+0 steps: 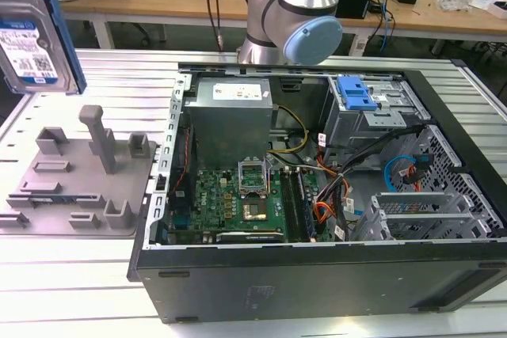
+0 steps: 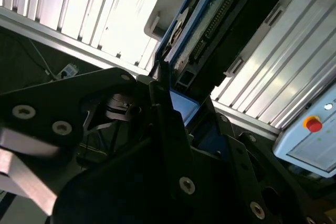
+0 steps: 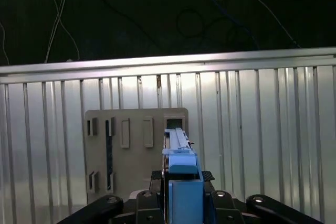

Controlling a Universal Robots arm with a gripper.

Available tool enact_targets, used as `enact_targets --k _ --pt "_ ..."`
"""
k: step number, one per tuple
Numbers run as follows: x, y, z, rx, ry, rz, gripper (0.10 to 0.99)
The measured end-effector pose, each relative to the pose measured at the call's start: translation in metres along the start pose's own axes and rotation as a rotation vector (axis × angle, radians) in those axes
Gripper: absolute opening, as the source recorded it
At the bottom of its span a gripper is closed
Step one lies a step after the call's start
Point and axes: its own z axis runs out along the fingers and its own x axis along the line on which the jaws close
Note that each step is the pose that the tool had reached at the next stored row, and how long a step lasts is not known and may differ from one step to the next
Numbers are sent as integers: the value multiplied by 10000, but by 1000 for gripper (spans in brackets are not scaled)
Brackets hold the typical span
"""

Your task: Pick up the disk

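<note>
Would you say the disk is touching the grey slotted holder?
Apart: in the exterior view, the disk is raised well above the grey slotted holder, with bare table between them.

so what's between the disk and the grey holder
Nothing: in the exterior view only bare slatted table shows between the disk and the grey holder.

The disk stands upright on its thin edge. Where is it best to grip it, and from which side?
Grip it near its upper edge, across the two flat faces, coming from above. The disk is thin and upright, so the pincer spans it easily, as the first wrist view shows.
</note>
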Motion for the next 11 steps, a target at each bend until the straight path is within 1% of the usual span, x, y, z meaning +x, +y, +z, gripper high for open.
enact_targets --k 1,2,4,6,7,11 --pt "5 1 -44 1 0 -1 369" --pt "13 1 -128 2 -1 -2 369" --pt "26 2 -240 2 -1 -5 369" --pt "55 1 -428 1 -4 -7 369" --pt "59 1 -457 -1 -6 -7 369" --pt "59 2 -457 0 -7 -7 369"
